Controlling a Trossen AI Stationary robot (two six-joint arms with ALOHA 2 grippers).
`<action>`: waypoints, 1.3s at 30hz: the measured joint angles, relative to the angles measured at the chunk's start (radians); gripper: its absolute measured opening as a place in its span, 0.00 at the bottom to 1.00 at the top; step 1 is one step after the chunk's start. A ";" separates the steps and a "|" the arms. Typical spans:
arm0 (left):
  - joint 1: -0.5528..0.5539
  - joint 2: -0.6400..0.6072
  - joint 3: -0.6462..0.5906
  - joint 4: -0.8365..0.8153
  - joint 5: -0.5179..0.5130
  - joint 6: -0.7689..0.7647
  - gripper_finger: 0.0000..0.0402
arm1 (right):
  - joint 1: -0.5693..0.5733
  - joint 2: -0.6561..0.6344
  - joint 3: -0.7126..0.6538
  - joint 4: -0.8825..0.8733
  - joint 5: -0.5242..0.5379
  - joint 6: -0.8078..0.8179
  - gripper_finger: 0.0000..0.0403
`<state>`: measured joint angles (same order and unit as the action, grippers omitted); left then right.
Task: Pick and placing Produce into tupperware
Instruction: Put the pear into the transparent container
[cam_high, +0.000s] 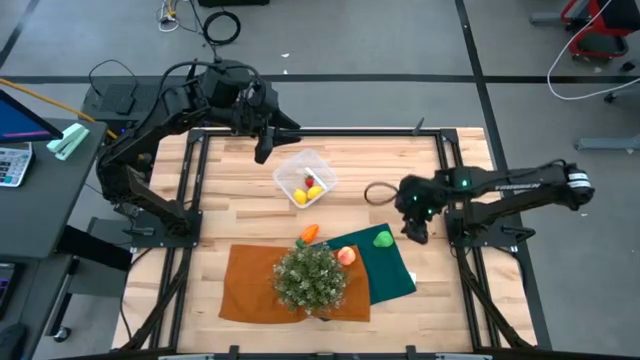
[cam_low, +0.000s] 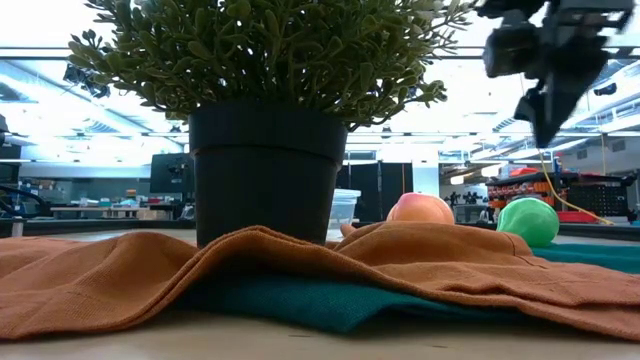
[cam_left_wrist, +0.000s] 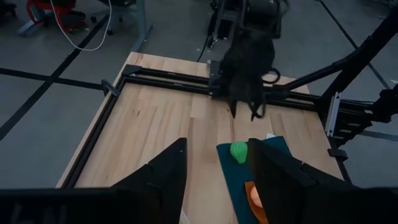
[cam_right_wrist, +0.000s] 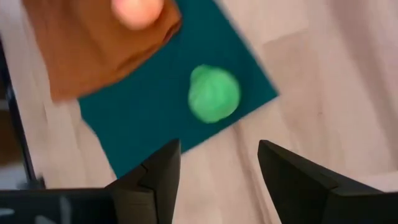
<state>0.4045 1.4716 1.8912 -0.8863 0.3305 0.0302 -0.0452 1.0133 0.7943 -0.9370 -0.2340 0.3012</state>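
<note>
Small clear plastic tupperware, roughly square with rounded corners, resting on the pale wooden table on the far side of the bushy pale-green potted plant, well apart from it. Inside the tupperware: a yellow toy fruit by the wall nearest the plant, another yellow piece beside it, and a small red piece behind them. Outside it, close around the plant: a small orange toy vegetable lying on the table just beyond the plant; a peach-pink toy fruit just to the plant's right, at the edge of the rumpled orange cloth under the pot; a round green toy fruit farther right of the plant, sitting on the dark green cloth. Left gripper raised beyond the tupperware, on the side away from the plant, fingers spread and holding nothing. Right gripper raised to the right of the plant, just beside the green toy fruit, fingers parted and empty, green fruit and teal cloth seen ahead of them in the right wrist view.
</note>
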 joint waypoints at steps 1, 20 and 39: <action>-0.003 0.000 0.000 0.001 0.000 0.000 0.44 | 0.023 0.004 -0.007 0.003 0.000 -0.014 0.45; -0.029 0.000 0.000 0.021 -0.012 0.001 0.43 | 0.160 0.270 -0.014 0.163 0.157 -0.312 0.74; -0.029 0.000 0.000 0.020 -0.012 0.003 0.44 | 0.159 0.411 -0.014 0.285 0.167 -0.318 0.86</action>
<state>0.3756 1.4719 1.8912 -0.8665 0.3187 0.0334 0.1143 1.4247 0.7807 -0.6519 -0.0667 -0.0166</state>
